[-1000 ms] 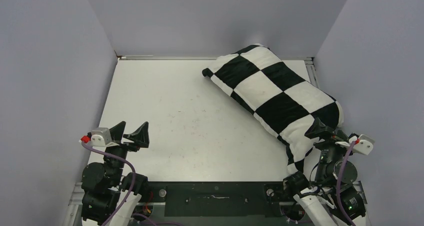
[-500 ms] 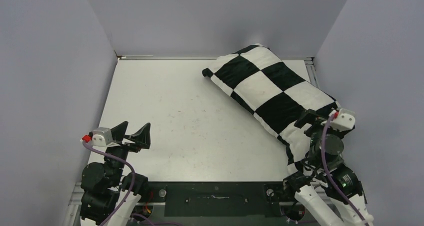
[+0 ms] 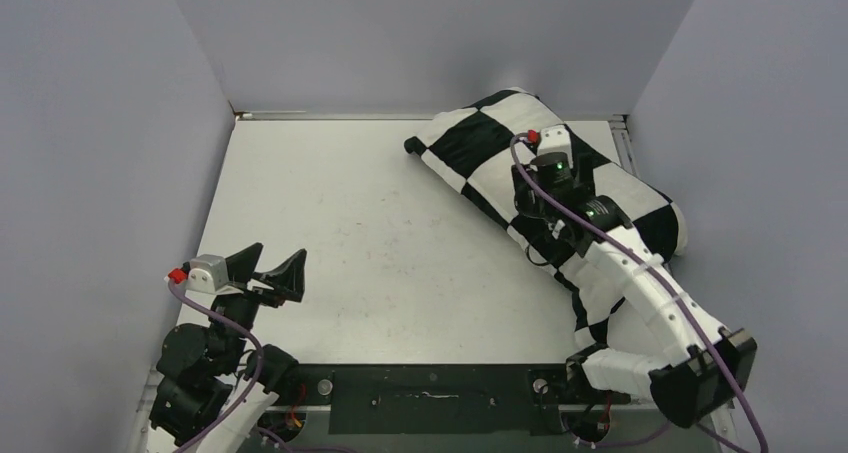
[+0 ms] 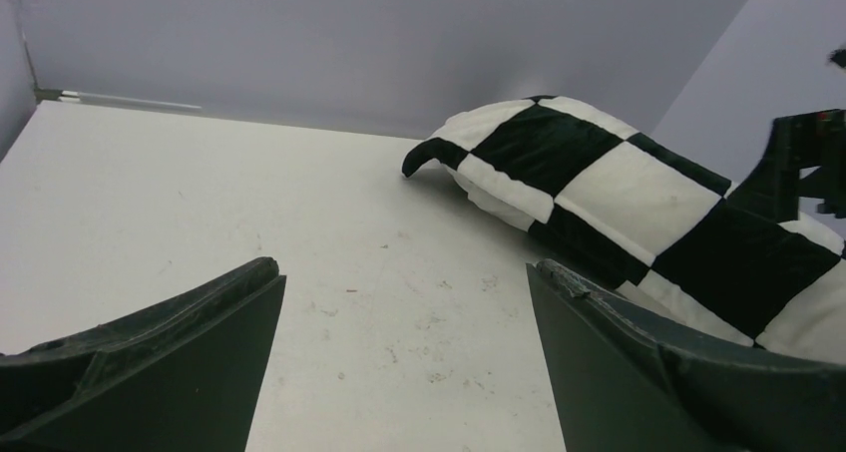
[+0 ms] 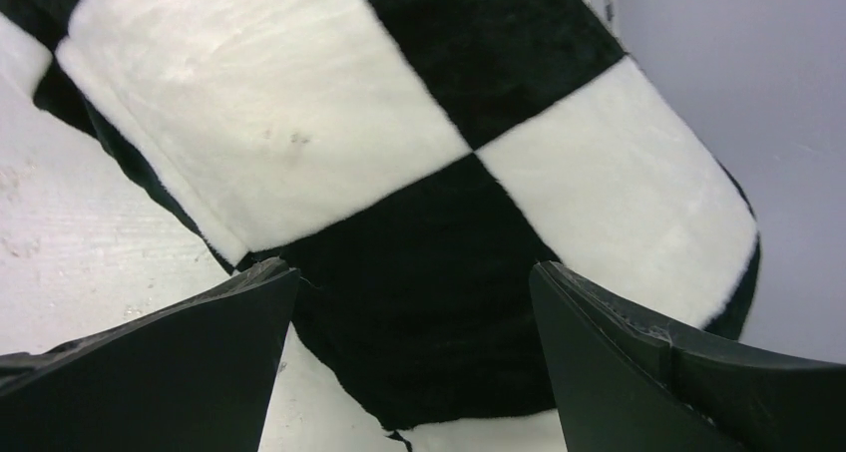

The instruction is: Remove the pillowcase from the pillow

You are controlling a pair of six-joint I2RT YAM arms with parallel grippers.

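Black left gripper, wide open and empty, hovers near-left, well above the desk, well apart from the checkered pillowcase. The nearer right gripper, open and empty, hovers over its middle. The pillowcase's long axis runs diagonally from near-right to far-centre.

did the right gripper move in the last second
Yes. The right gripper has swung from the near right edge of the table toward the back wall, and now hangs open over the middle of the pillowcase.
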